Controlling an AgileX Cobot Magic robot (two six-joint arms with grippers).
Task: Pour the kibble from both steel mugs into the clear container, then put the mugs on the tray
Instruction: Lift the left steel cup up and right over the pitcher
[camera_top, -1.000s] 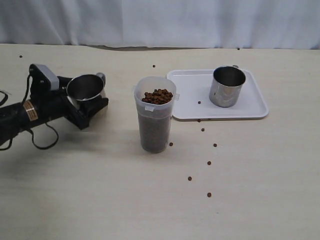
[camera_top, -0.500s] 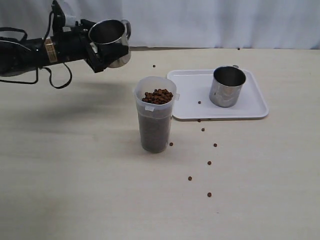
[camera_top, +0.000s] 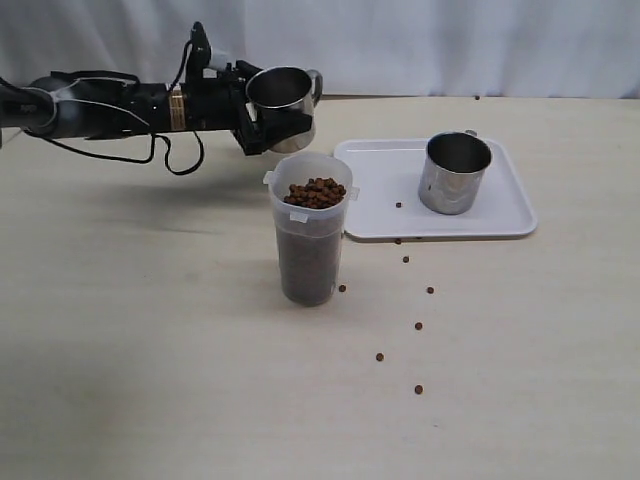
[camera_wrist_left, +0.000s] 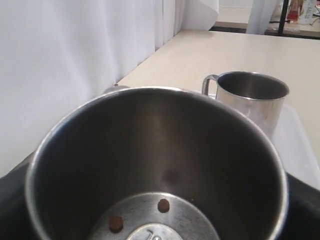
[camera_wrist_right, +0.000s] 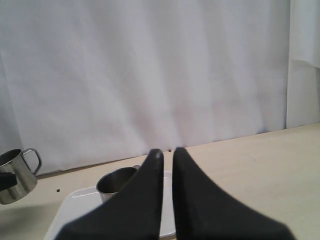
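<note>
My left gripper is shut on a steel mug and holds it upright in the air, just behind and above the clear container. Kibble fills that container to somewhat below the rim. In the left wrist view the held mug fills the picture, with two pellets on its bottom. The other steel mug stands upright on the white tray, also visible as mug and mug. My right gripper is shut on nothing, and it does not show in the exterior view.
Loose pellets lie scattered on the table in front of the tray, with one pellet on the tray. A white curtain hangs along the far edge of the table. The left arm's cable hangs below it.
The left arm has lifted its mug from low at the table's left and carried it up and to the right, to behind the container. The right gripper has stayed shut.
</note>
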